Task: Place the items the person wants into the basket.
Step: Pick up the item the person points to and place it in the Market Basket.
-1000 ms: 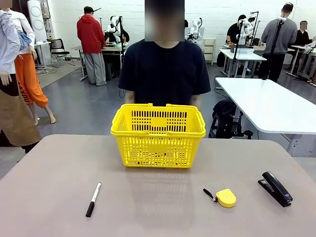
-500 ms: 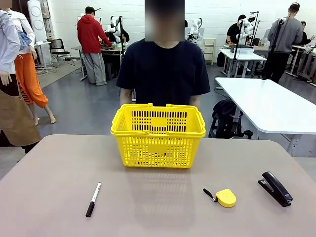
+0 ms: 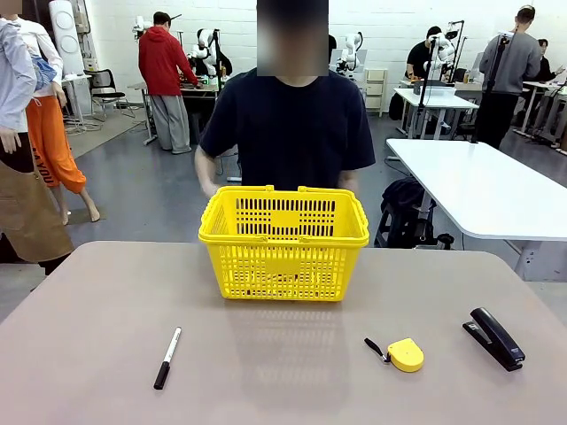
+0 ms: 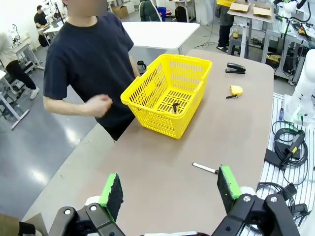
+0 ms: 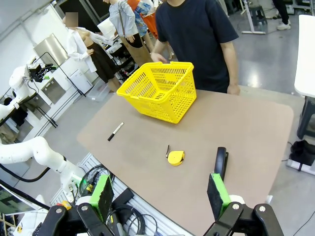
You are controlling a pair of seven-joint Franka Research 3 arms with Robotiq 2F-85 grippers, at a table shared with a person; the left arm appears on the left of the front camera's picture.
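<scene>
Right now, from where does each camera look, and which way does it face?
Front view: at the robot's edge of the table, facing the person behind the basket.
Left wrist view: above the table's left side, over the open left hand, toward the person.
Right wrist view: off the right side, over the open right hand, toward the basket.
Shared: basket, marker.

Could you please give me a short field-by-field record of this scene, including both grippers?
basket: yellow, upright, on the table at its far side, small dark item inside
marker: lying on the table, left of the basket, nearer the robot
tape measure: on the table, near right
stapler: right of the tape measure
person: standing behind the basket, one hand lifted beside it
left gripper: jaws open, empty
right gripper: jaws open, empty
</scene>
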